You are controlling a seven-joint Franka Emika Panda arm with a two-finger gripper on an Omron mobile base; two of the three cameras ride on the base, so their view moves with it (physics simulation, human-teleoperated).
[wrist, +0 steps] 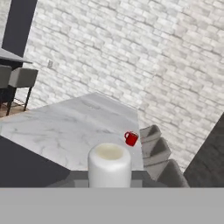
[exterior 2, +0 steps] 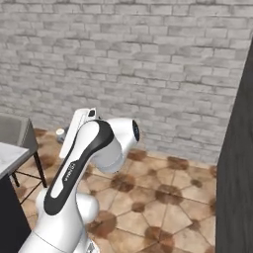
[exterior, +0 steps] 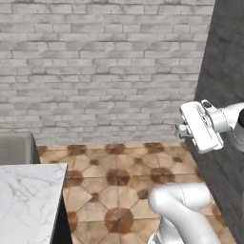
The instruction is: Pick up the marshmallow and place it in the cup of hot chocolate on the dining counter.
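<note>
In the hand view a white, short cylindrical marshmallow (wrist: 109, 164) sits close up between my dark fingertips, and my gripper (wrist: 109, 178) is shut on it. Beyond it the long white marble dining counter (wrist: 65, 127) stretches away. The small red cup of hot chocolate (wrist: 131, 138) stands near the counter's edge beside the stools, well away from my hand. From the base, my gripper (exterior: 180, 129) hangs high over the tiled floor, right of the counter's corner (exterior: 28, 200). The right base view has the gripper (exterior 2: 60, 132) peeking out behind my arm.
Grey stools (wrist: 155, 151) line the counter's side near the cup, and one stool (exterior: 16, 147) stands behind the counter's corner. A brick wall (exterior: 105, 66) runs across the back, and a dark wall (exterior: 224, 86) closes the right. Patterned floor tiles (exterior: 119, 176) lie between them.
</note>
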